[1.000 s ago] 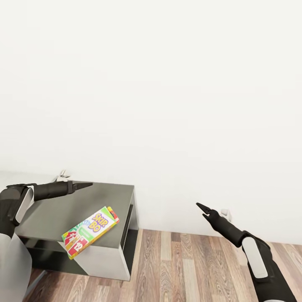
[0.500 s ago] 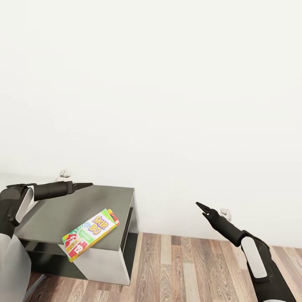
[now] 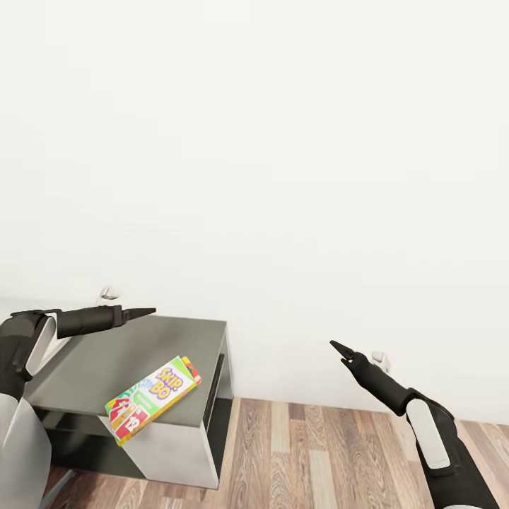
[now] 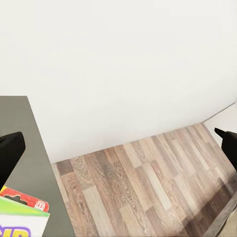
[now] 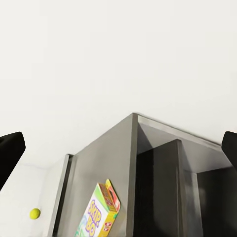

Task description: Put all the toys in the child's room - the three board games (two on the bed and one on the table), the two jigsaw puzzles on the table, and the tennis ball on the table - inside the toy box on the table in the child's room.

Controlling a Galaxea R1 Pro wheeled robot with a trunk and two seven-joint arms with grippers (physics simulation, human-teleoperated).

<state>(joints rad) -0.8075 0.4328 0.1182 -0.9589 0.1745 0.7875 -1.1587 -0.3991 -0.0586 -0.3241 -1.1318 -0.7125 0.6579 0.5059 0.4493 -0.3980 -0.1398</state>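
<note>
— While both claws hang apart and empty, the main risk is the board game (image 3: 152,399). It lies flat on the dark cabinet top (image 3: 106,350), right at the near right corner, and one end looks to stick out past the near edge.
— Left gripper (image 3: 145,311) position?
— Above the far side of that top, not touching the box. Its fingers (image 4: 10,148) are spread wide in the left wrist view. The right gripper (image 3: 338,348) is well to the right over the wood floor (image 3: 318,452), fingers (image 5: 10,148) likewise wide, nothing between them.
— So what fails?
— If I come in from the far side and nudge the box, I expect it slides off the corner onto the floor. It's thin and flat with little to pinch from above, so a top grasp probably skids. A base move that clips the cabinet could shake it off too.
— Toy box?
— Can't place it from here. The tennis ball (image 5: 34,213) sits on a pale surface beyond the cabinet in the right wrist view, well apart from the game. It's round, so a knock to the furniture could set it rolling.
— Approach then?
— I'd go low on the overhanging end, jaws across the short side, slowly.
</note>
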